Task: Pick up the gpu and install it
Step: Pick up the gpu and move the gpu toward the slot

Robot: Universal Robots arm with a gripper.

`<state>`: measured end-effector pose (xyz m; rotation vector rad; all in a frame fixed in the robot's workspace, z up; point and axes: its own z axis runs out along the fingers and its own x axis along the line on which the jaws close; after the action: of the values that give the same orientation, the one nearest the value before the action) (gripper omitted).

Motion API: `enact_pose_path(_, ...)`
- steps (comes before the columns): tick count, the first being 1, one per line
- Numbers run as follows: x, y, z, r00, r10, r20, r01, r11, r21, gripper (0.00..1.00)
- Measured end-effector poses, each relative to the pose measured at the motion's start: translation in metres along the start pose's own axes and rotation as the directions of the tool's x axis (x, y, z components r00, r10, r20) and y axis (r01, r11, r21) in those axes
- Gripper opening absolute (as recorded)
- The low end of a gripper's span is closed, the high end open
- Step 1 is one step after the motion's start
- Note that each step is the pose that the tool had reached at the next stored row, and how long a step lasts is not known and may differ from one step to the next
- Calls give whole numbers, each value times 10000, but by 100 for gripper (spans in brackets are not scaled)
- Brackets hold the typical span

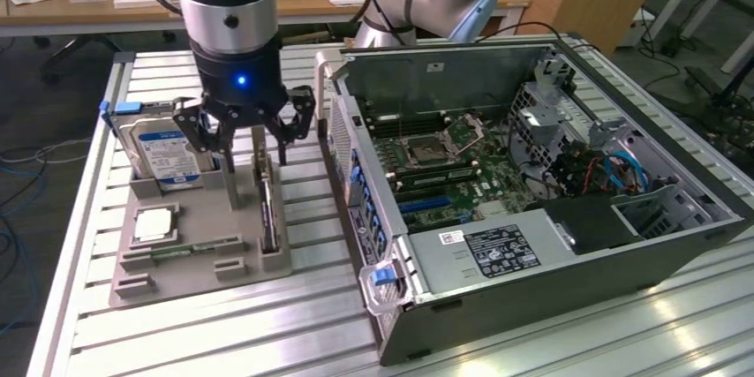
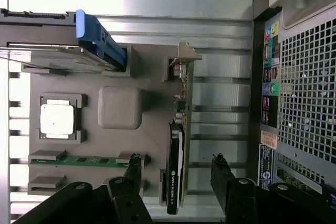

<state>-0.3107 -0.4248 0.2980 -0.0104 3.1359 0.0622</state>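
The gripper (image 1: 252, 154) hangs spread over the upright graphics card (image 1: 268, 214); open gaps flank it, between the hard drive (image 1: 165, 152) and computer case (image 1: 349, 158).

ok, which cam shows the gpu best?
Wrist view: the gpu is seen from above along its whole top edge, with its metal bracket and label, standing in the gray holder. In the exterior view it is a thin dark upright strip below the open tool.

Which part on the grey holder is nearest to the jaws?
The gpu, the thin dark card standing on edge, directly under the open jaws. The hard drive, square chip and memory stick sit aside.
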Motion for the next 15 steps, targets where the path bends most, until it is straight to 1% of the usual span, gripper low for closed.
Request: enact_pose_path(15, 3, -53, 270, 10000, 0, -1, 0, 10000, 1, 65)
